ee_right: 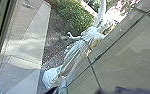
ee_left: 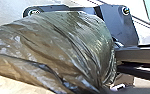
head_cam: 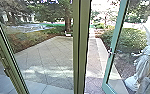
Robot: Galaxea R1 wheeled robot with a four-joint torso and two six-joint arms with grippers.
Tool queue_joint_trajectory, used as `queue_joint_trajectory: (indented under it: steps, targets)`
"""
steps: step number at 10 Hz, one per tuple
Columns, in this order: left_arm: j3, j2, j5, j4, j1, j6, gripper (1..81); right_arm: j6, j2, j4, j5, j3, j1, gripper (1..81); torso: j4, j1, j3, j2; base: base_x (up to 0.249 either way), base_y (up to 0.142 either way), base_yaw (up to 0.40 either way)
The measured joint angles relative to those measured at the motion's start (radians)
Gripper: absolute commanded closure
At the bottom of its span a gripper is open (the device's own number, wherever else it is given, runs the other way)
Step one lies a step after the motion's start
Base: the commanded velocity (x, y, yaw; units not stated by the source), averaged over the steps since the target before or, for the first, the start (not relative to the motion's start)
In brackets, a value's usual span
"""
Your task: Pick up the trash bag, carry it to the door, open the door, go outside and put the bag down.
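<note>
Since we're looking out from the doorway, the biggest thing is the paved yard [head_cam: 48, 55], all big slabs with bright sun patches. A tree [head_cam: 68, 22] stands past the far end of it. Next down is the glass door [head_cam: 116, 35], swung open with a green frame, and we've got an upright olive post [head_cam: 77, 50] between it and the fixed-looking glass on our left. A big leafy bush [head_cam: 131, 37] shows partly through the door glass, with a pale robed statue [head_cam: 142, 60] near it. As for the trash bag [ee_left: 66, 45], it's dark, shiny and crinkly, right up close at our left wrist. Its folds run together where our left gripper [ee_left: 101, 89] has it pinched. Honestly, we can't tell how our right gripper [ee_right: 88, 90] is set. Smallest of all is the door handle [head_cam: 111, 52] on the green frame.
</note>
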Motion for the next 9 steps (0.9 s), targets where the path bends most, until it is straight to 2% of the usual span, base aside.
queue_joint_trajectory:
  steps: [3, 5, 6, 7, 9]
  targets:
    - [0.000, 0.000, -0.001, 0.000, 0.006, 0.000, 81.1, 0.077, 0.042, -0.030, 0.067, -0.117, 0.003, 1.0, 0.000, 0.000, 0.000, 0.000, 0.000, 0.000, 0.000]
    - [0.000, 0.000, -0.001, 0.000, 0.009, 0.000, 81.1, 0.085, 0.074, -0.009, 0.066, -0.171, 0.012, 1.0, 0.000, 0.000, 0.000, 0.000, 0.000, 0.000, 0.000]
    - [0.000, 0.000, -0.001, 0.000, 0.009, 0.000, 81.1, 0.081, 0.091, 0.071, 0.037, -0.183, 0.012, 1.0, 0.000, 0.000, 0.000, 0.000, 0.000, 0.000, 0.000]
    - [0.000, 0.000, -0.001, 0.000, 0.009, 0.000, 81.1, 0.060, 0.105, 0.193, 0.008, -0.188, 0.011, 1.0, 0.000, 0.000, 0.000, 0.000, 0.000, 0.000, 0.000]
    - [0.000, 0.000, -0.002, 0.000, 0.009, 0.001, 81.1, -0.040, 0.121, 0.476, -0.065, -0.188, 0.001, 1.0, 0.000, 0.000, 0.000, 0.000, 0.000, 0.000, 0.000]
